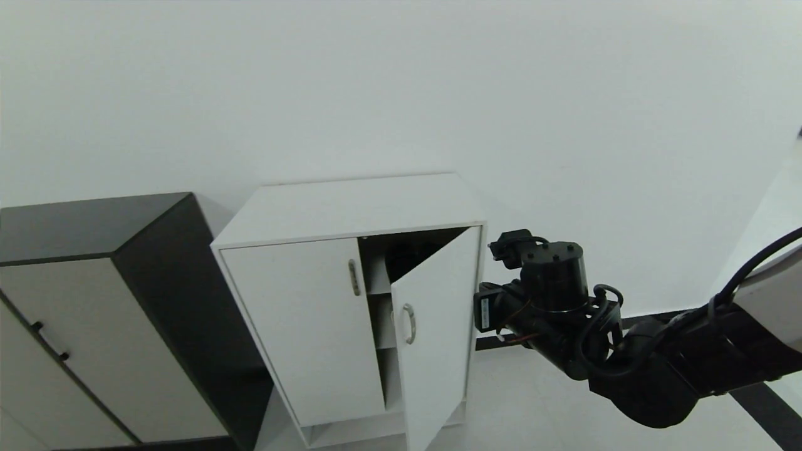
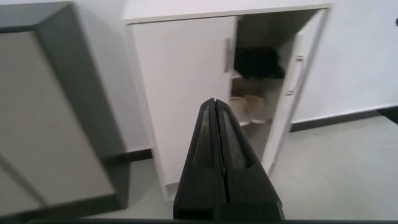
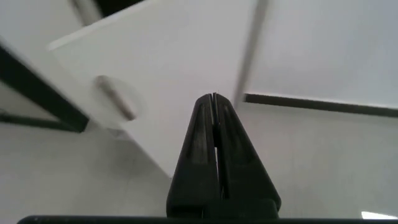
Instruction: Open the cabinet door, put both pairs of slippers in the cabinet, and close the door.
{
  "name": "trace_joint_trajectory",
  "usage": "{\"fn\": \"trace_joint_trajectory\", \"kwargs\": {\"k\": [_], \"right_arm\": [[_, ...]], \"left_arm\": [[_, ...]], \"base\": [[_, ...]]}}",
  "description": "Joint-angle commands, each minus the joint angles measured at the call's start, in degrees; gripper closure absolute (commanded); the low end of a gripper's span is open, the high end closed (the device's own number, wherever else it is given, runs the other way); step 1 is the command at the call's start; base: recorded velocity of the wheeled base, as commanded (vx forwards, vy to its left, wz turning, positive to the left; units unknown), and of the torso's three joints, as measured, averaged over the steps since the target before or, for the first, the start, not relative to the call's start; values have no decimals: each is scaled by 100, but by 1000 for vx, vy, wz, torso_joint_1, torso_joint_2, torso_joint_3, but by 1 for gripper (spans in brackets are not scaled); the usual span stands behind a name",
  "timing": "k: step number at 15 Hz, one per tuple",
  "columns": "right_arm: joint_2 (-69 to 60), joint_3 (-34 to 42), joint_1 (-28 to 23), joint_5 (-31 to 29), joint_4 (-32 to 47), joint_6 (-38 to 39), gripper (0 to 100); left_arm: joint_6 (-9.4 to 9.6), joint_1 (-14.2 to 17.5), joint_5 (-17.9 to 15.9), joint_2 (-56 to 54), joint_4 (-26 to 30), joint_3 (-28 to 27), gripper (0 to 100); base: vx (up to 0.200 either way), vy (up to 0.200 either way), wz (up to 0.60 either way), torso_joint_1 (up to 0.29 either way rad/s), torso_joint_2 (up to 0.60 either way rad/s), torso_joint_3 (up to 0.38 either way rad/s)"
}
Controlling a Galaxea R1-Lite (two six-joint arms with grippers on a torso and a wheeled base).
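Closure of the right door point(image 1: 438, 351) as the step in hand, judging from the pale slippers point(image 2: 252, 107) on the middle shelf of the white cabinet point(image 1: 351, 207) and a dark shape point(image 2: 258, 62) on the shelf above, probably the second pair. Standing ajar, hinged at the right edge, free edge out toward the near side, beside the left door point(image 1: 301, 326), flat and closed. Right gripper point(image 3: 214, 102) with fingers pressed together, holding nothing, just beside the outer face of that door, nearer the hinge side than the handle point(image 1: 410, 324); cannot tell whether touching. Left gripper point(image 2: 215, 106) likewise pressed together and empty, set back on the near side, facing the cabinet front.

Push with the closed fingertips as a blunt tool, flat on the panel. Shift the contact toward the handle side first, for more leverage and less force. Follow the door's arc leftward and away rather than driving straight in. Ease off near the frame to avoid a bounce back open. Keep the left arm out of the gap.
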Motion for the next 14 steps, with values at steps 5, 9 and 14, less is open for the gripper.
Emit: {"fn": "trace_joint_trajectory", "kwargs": {"k": [5, 9, 14], "right_arm": [[12, 31, -37, -14, -16, 17, 100], [-226, 638, -336, 373, -245, -176, 100], [-516, 1807, -740, 2491, -763, -756, 100]], "left_arm": [[0, 4, -1, 0, -11, 5, 100], [26, 4, -1, 9, -11, 5, 100], [9, 4, -1, 0, -2, 5, 100]], "base": [[0, 0, 240, -1, 1, 0], [0, 0, 0, 0, 0, 0], [40, 0, 0, 0, 0, 0]]}}
